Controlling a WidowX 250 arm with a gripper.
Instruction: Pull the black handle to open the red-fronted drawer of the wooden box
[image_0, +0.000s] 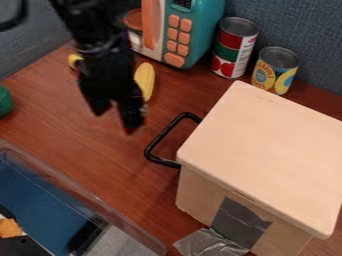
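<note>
Well to the left of the big cream box with a flat, pale lid (267, 150), a dark green, rounded thing (4, 101) is partly cut off by the view's edge. Below it, on the box's lower-left side, a clear plastic bin with a blue inner surface (67, 184) is placed, and a small, ragged orange piece (9, 228) is seen in its corner. Up and to the left of the box, a small yellow thing (75, 60) is partly hidden by the black arm. The black two-finger tool (117, 116) is held above the brown wooden tabletop (53, 125), left of the box's handle; its fingers are spread apart, and nothing is seen gripped between them. Nearest to it, a long yellow piece shaped like an ear of corn (145, 80) is laid on the tabletop, up and to the left of the box, and is partly covered by the tool. Behind it, a teal toy microwave with orange buttons (202, 30) is set. A black, bent handle (162, 142) is fixed to the box's left side, and grey tape (239, 222) is stuck to its front. Behind the box, a tall red, green and white can (234, 47) and a shorter yellow and blue can (274, 70) are stood upright.
</note>
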